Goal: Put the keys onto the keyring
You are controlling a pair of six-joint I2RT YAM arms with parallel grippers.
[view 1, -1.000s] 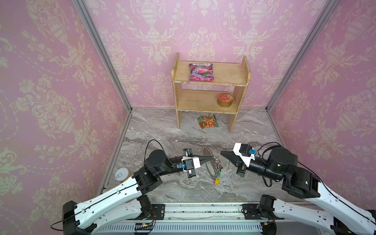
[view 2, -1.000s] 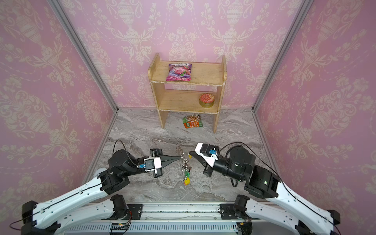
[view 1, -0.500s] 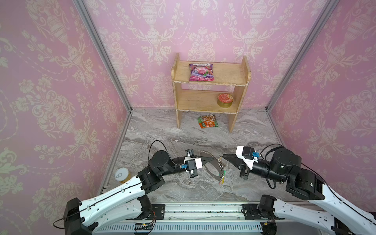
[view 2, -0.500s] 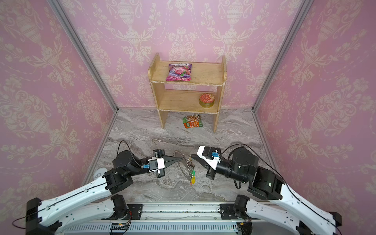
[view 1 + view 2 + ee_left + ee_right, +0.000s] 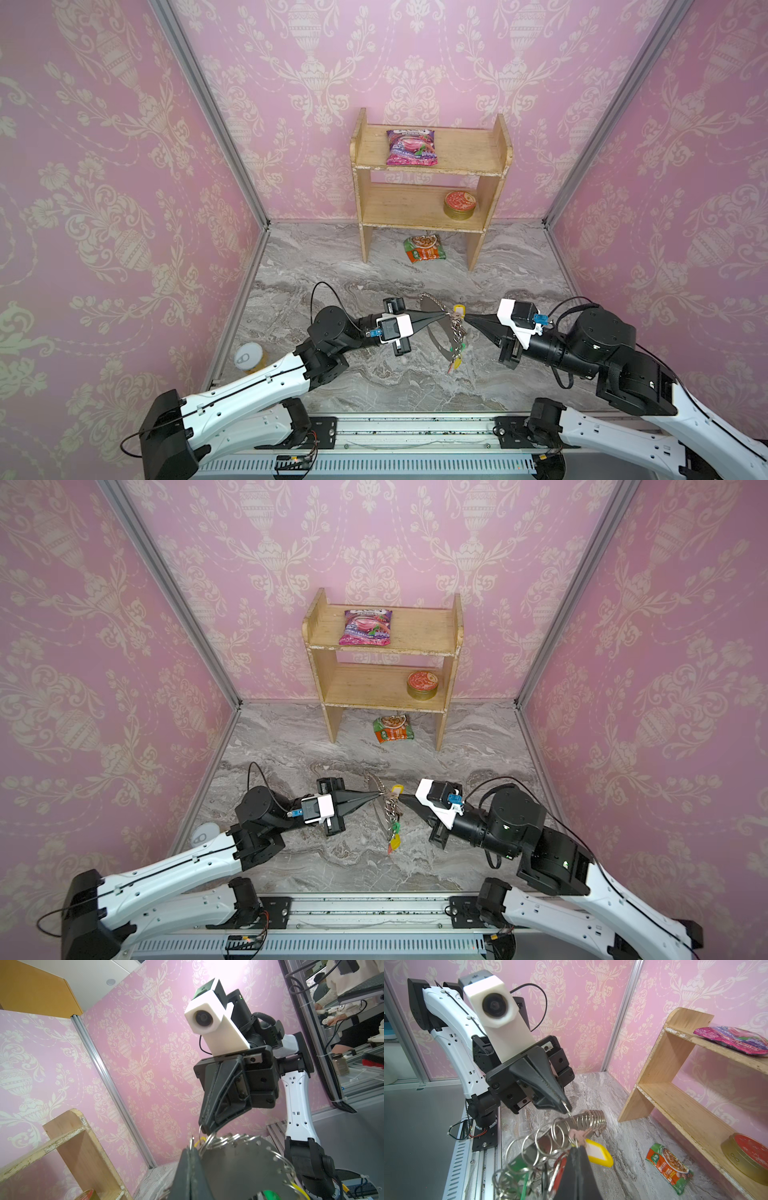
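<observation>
Keyring (image 5: pixel 439 343) drifted rt over grey marble top (image 5: pixel 374 270), pink-papered walls (image 5: pixel 104 166) around.

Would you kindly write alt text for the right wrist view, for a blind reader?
The left gripper pinches the looped edge of the keyring, while the right gripper, in the foreground, holds a yellow-tagged key beside it. A wooden shelf stands beyond.

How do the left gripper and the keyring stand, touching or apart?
Touching. In the right wrist view the left gripper, jaws closed, pinches one silver loop on the edge of the keyring.
</observation>
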